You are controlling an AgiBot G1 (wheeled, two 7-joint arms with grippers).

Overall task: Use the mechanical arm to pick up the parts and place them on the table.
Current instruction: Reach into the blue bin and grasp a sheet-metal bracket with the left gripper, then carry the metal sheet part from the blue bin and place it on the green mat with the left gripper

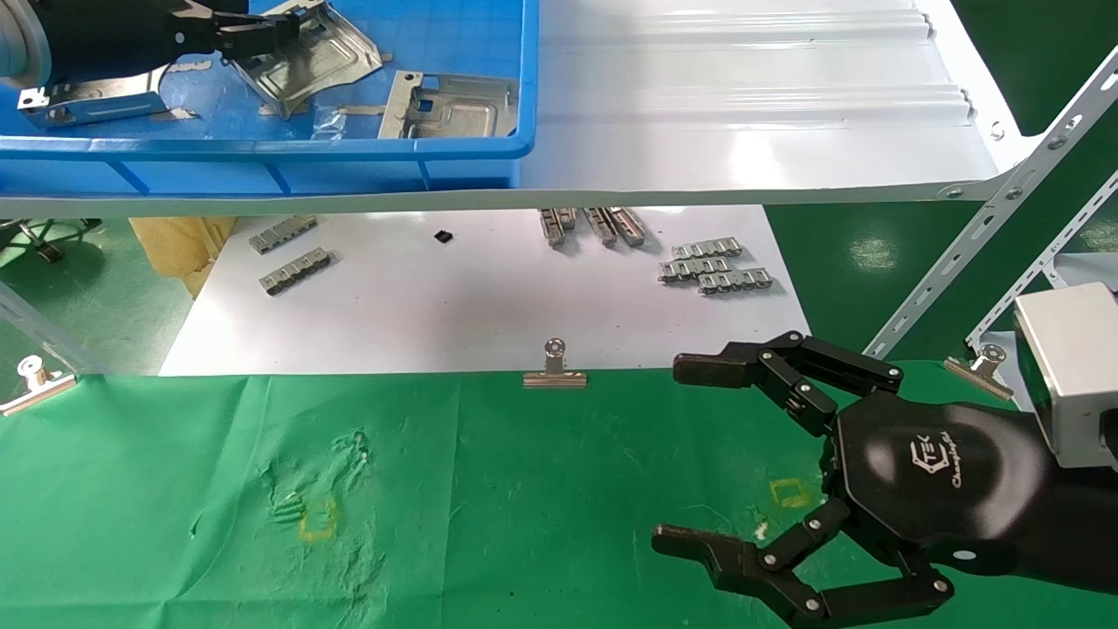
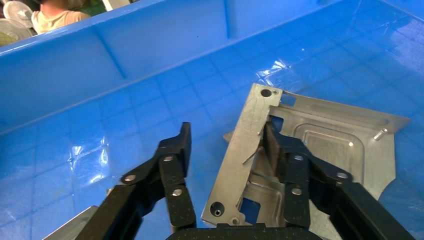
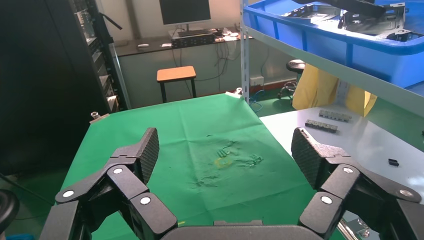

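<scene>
My left gripper is down inside the blue bin, open. In the left wrist view its jaws straddle the upright bent edge of a shiny silver part: one finger touches the inner side of that edge, the other finger stands apart from it. That part also shows in the head view. Two more parts lie in the bin. My right gripper hovers open and empty over the green table, also seen in the right wrist view.
The bin stands on a white shelf above the table. Behind the cloth lies a white board with grey toothed strips. Binder clips pin the cloth edge. Slanted metal shelf struts stand at the right.
</scene>
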